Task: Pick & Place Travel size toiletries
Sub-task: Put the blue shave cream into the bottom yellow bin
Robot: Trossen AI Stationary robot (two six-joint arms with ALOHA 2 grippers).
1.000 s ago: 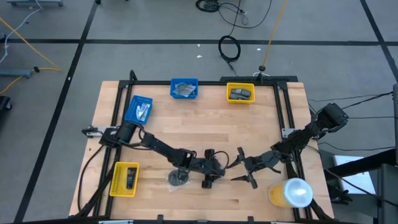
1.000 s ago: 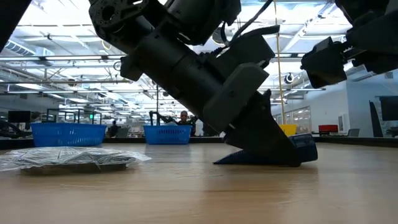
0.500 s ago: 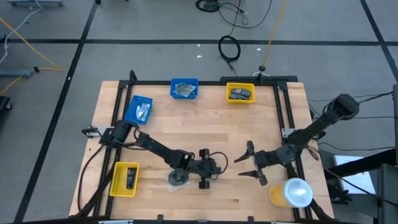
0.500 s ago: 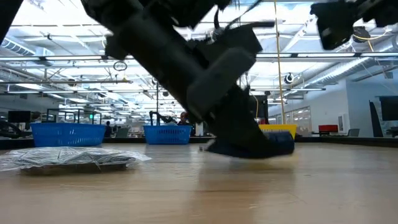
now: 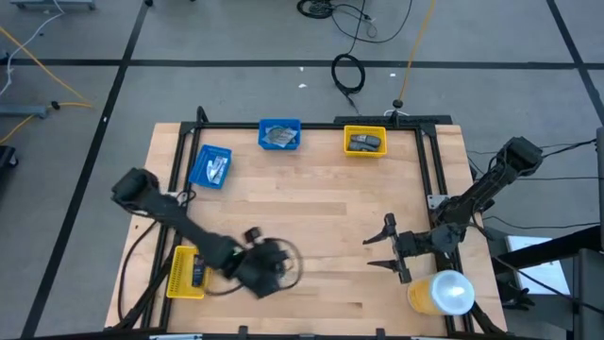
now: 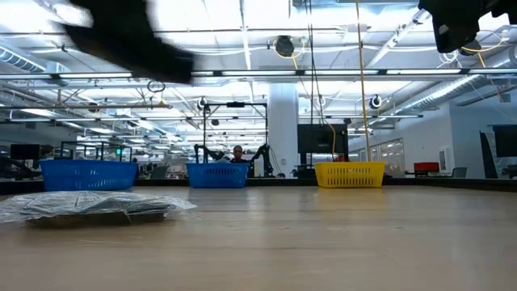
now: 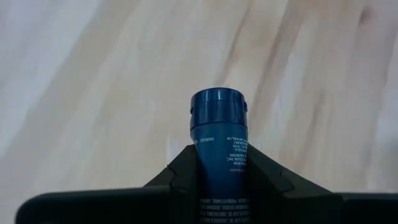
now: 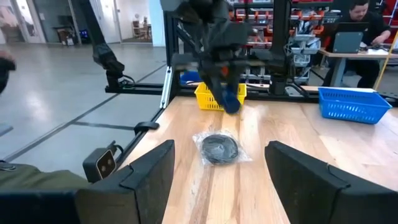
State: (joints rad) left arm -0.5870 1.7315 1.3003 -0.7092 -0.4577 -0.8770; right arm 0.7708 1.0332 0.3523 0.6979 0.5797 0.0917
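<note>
Clamped between the dark fingers (image 7: 264, 177) of the left gripper (image 7: 219, 180), a dark blue tube (image 7: 219, 149) with a round cap juts forward above the wooden counter (image 7: 93, 93). Seen from overhead, the left gripper (image 5: 264, 269) hangs over the counter's front left area, just beside the yellow bin (image 5: 187, 272) at the left edge. Nearby on the counter lies a round dark-grey pad (image 8: 219, 148) in clear wrapping. Farther off, the right gripper (image 5: 387, 247) hovers over the front right, its fingers spread wide and holding nothing, next to a large yellow-and-white cylinder (image 5: 442, 291). Two blue bins (image 5: 279, 134) and another yellow bin (image 5: 364, 141) line the far side.
</note>
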